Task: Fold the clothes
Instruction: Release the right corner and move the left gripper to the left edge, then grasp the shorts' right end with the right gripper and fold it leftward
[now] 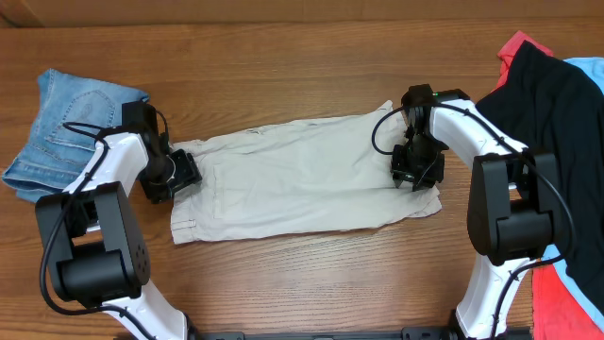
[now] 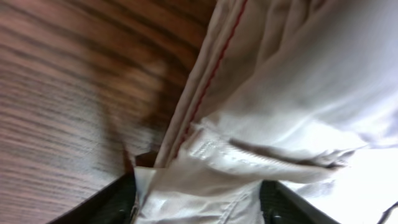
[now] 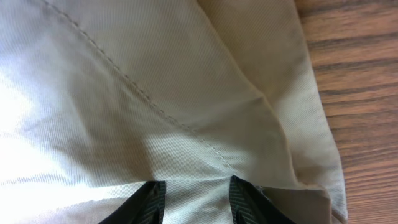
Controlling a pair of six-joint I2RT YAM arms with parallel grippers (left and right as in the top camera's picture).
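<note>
The pale beige khaki shorts (image 1: 293, 184) lie spread flat across the middle of the table. My left gripper (image 1: 179, 175) is at their left end, low on the table. In the left wrist view its jaws (image 2: 199, 205) are filled by the bunched waistband with red stitching (image 2: 211, 74). My right gripper (image 1: 416, 172) is at the shorts' right end. In the right wrist view its jaws (image 3: 196, 202) straddle a fold of the beige cloth (image 3: 155, 93), with creases running from the fingertips.
A folded blue denim garment (image 1: 66, 132) lies at the far left, behind my left arm. A pile of black (image 1: 547, 104), red (image 1: 566, 302) and light blue (image 1: 590, 71) clothes sits at the right edge. Bare wood shows in front of the shorts (image 1: 311, 274).
</note>
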